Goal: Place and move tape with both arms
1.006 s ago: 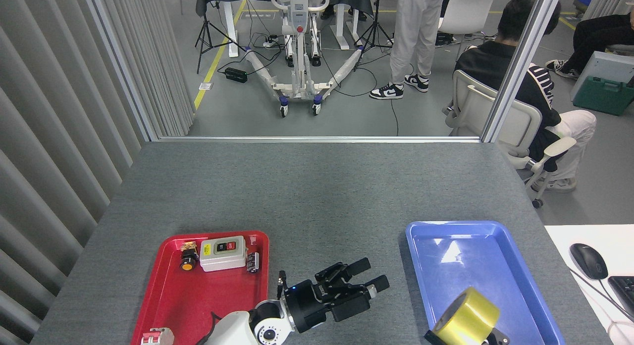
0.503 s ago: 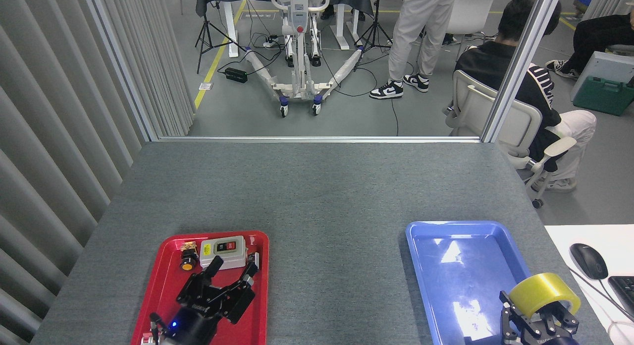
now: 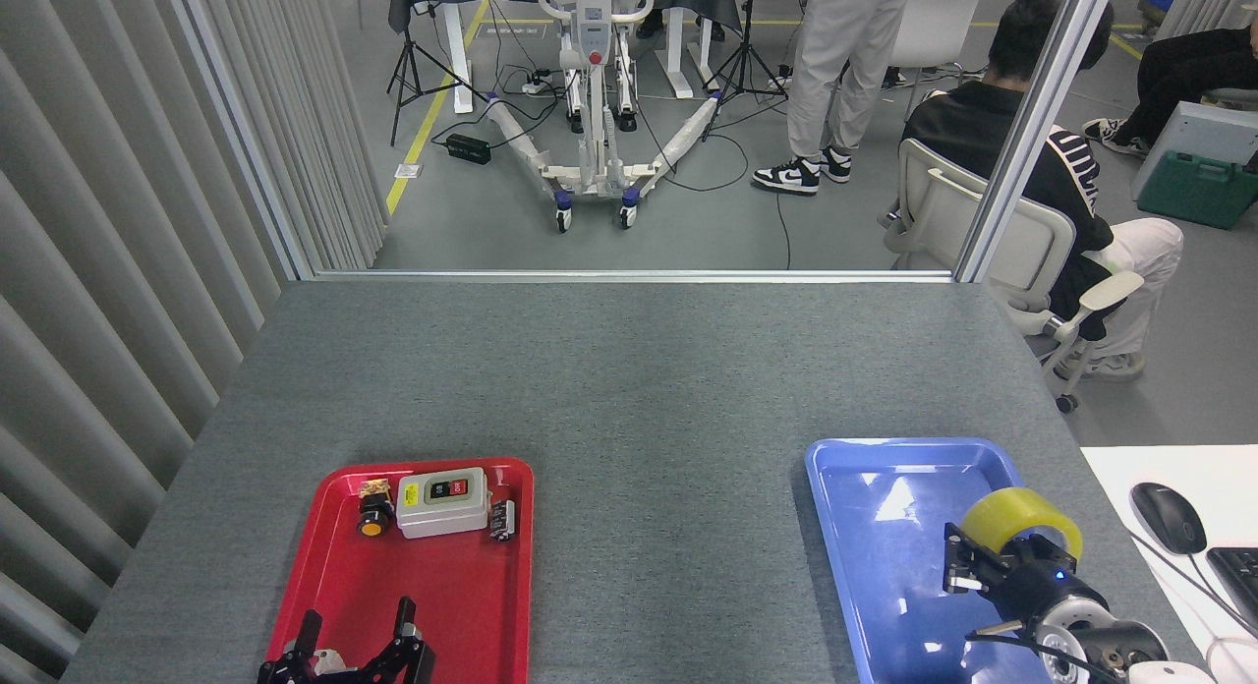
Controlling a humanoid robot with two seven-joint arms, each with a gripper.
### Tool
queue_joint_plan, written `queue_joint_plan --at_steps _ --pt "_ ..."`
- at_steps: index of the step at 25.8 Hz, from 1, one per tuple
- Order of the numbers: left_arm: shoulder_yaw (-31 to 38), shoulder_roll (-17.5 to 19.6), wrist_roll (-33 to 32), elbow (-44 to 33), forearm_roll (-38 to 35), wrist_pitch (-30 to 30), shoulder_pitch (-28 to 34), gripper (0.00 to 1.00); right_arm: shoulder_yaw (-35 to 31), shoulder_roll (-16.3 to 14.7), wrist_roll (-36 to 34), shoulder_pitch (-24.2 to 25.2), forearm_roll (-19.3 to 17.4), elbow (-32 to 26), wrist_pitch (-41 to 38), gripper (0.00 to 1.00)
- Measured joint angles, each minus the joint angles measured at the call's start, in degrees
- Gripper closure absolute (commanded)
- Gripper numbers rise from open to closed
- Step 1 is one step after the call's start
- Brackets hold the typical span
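Note:
The tape [image 3: 1022, 515], a yellow roll, hangs over the right side of the blue tray [image 3: 885, 527]. My right gripper [image 3: 1004, 558] is shut on it from the near side, its black fingers clasping the roll's lower edge. Whether the roll touches the tray floor I cannot tell. My left gripper [image 3: 359, 647] is at the bottom edge of the view, over the near end of the red tray [image 3: 462, 605]. Its black fingers [image 3: 404, 620] are spread open with nothing between them.
At the red tray's far end lie a grey switch box [image 3: 442, 501], an orange push button [image 3: 371, 519] and a small part [image 3: 501, 519]. A mouse [image 3: 1167, 517] and a keyboard [image 3: 1240, 578] sit on a white desk at right. Slatted wall at left.
My left gripper has drawn back from the table's middle to the red tray's near end. My right gripper has carried the tape down and leftward, further over the blue tray.

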Motion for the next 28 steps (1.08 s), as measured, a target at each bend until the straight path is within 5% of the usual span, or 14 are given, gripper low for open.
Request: queue_joint_plan --at_steps 8,10,13,14,28 --pt "-0.3 0.1 0.1 0.4 -0.1 0.5 0.3 0.0 5.2 -1.3 9.0 -2.2 -8.9 -1.1 8.5 0.99" --pt "-0.3 0.1 0.0 0.4 0.0 0.5 0.2 0.0 6.1 -2.0 9.4 -2.4 -10.6 -0.9 9.2 0.73" --pt "-0.4 0.1 -0.1 0.4 0.1 0.5 0.2 0.0 7.0 -2.9 9.8 -3.3 -11.8 -0.2 9.9 0.1" --pt "-0.4 0.1 -0.1 0.4 0.2 0.5 0.2 0.0 7.2 -3.1 9.8 -3.6 -12.0 0.1 10.1 0.0" --pt "-0.7 0.1 -0.4 0.4 0.5 0.4 0.1 0.0 7.1 -4.2 7.1 -3.7 -11.9 -2.4 6.1 0.0"
